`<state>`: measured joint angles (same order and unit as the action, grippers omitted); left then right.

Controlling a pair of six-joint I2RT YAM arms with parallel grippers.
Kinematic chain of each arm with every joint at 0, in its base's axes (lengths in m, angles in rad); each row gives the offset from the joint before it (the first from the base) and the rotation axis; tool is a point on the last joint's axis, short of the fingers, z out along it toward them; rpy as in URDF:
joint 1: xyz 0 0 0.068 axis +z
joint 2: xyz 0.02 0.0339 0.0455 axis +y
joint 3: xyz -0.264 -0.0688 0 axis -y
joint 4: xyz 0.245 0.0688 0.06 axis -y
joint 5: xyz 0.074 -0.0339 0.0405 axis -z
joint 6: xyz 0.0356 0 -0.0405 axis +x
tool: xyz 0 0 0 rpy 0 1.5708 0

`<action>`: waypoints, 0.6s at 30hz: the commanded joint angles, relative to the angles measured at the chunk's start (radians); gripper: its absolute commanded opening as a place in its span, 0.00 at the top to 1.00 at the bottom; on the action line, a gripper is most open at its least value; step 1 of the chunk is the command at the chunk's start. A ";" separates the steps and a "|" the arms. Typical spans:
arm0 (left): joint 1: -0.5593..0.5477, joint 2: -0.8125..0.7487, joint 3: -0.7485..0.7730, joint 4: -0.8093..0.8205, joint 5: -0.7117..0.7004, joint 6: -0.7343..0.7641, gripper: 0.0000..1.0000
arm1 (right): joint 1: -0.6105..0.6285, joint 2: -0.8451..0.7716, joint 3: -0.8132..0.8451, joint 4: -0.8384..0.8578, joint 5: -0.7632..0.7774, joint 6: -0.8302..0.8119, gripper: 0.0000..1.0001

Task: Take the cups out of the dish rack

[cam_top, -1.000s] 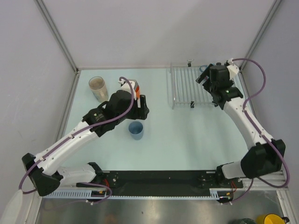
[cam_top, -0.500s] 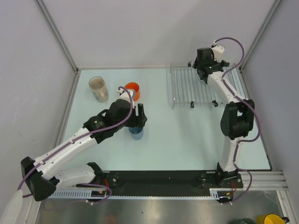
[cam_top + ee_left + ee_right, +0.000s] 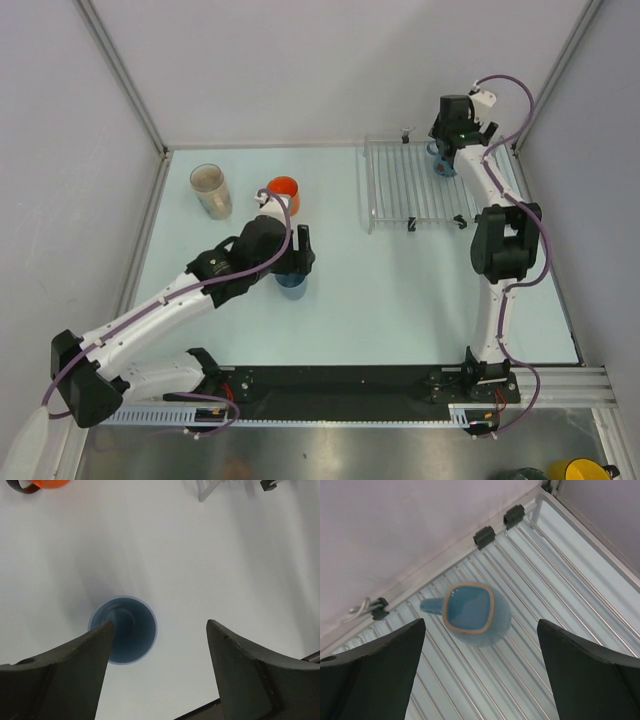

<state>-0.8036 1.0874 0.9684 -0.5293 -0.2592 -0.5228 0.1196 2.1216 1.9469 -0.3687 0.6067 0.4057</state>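
I had the tumbler (image 3: 210,190), orange mug (image 3: 284,187) and light-blue cup (image 3: 123,630) on the worktop (image 3: 400,290), only the teal mug (image 3: 469,609) in the dish rack (image 3: 400,195), left gripper (image 3: 159,626) and right gripper (image 3: 480,627) open.

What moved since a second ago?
The left end effector came down a little over the light-blue cup. The right end effector swung to the far edge of the dish rack, over the teal mug. Nothing was gripped. Cups and rack stayed put.
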 commanded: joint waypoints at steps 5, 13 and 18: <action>0.003 0.032 -0.002 0.060 0.000 0.000 0.20 | -0.037 0.098 0.144 0.039 -0.076 0.013 0.00; 0.003 0.069 0.009 0.063 0.008 0.001 0.20 | -0.057 0.141 0.168 0.025 -0.096 0.041 0.00; 0.003 0.086 0.009 0.066 0.023 -0.005 0.20 | -0.055 0.156 0.159 0.024 -0.113 0.054 0.00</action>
<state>-0.8036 1.1671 0.9630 -0.4942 -0.2550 -0.5228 0.0643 2.2719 2.0579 -0.3557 0.5064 0.4408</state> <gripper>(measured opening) 0.803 0.995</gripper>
